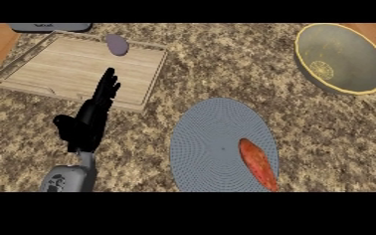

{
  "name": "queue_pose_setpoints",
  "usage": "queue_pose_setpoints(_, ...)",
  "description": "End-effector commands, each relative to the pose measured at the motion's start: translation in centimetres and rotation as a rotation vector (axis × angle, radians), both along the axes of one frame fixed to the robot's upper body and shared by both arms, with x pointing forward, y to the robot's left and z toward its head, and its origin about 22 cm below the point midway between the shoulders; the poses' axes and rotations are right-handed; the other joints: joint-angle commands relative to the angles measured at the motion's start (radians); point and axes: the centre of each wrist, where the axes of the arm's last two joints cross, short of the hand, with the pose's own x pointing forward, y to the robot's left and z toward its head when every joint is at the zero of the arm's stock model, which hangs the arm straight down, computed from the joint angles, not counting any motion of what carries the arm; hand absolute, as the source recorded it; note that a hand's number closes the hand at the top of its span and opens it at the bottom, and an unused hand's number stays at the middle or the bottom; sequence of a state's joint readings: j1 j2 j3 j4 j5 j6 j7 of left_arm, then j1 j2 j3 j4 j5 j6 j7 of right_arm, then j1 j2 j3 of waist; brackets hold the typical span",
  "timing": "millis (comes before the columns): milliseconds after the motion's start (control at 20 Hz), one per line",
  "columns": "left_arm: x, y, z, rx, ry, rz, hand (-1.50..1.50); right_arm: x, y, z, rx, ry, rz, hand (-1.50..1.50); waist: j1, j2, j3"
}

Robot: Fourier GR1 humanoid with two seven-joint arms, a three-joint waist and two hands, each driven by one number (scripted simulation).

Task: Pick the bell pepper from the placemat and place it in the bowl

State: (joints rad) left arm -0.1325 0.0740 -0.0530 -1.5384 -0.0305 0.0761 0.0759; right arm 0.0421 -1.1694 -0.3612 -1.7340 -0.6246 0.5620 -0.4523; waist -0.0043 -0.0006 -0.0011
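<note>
Long, tapered orange-red bell pepper (258, 164): lies on the round grey ribbed placemat (213, 129), lower right, well apart from the yellow-rimmed grey bowl (339, 79). Likely light, stiff, smooth-skinned; best taken across its thicker middle. Left hand (92, 117): fingers straight, holding nothing; right hand unseen.

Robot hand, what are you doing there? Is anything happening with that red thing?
Nothing is being held yet. The left hand is open, fingers straight, over the counter beside the wooden tray, which has a small purple thing on it. The right hand is not in view. The bell pepper, long and red-orange, lies untouched on the round grey placemat. The bowl it should go in sits at the far right.
</note>
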Motion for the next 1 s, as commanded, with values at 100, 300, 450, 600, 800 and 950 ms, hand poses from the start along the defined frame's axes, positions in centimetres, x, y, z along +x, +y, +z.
queue_pose_setpoints(100,0.3,-0.2,0.1,0.015,-0.02,-0.014,0.0,2.1,0.4,0.5,-0.006,0.028,-0.035,1.5,0.012,0.002,0.001)
queue_pose_setpoints(300,1.0,-1.3,0.1,0.002,0.008,-0.06,0.0,4.5,0.4,1.3,-0.136,-0.082,-0.181,1.5,0.043,0.011,0.001)
queue_pose_setpoints(450,1.3,-0.7,1.1,0.019,-0.02,-0.044,0.0,5.5,1.0,-0.8,-0.269,-0.123,-0.243,1.5,0.052,0.013,0.002)
queue_pose_setpoints(600,0.6,-3.5,-0.3,0.013,-0.025,-0.06,0.0,7.7,-0.7,-1.2,-0.284,-0.15,-0.272,1.5,0.058,0.015,0.002)
queue_pose_setpoints(800,1.6,-2.8,0.8,-0.001,-0.012,-0.049,0.0,11.2,-0.4,-2.3,-0.275,-0.117,-0.331,1.5,0.054,0.013,0.001)
queue_pose_setpoints(950,0.7,-1.4,-0.8,0.002,-0.018,-0.048,0.0,13.3,0.9,-6.7,-0.323,-0.128,-0.334,1.5,0.049,0.012,0.002)
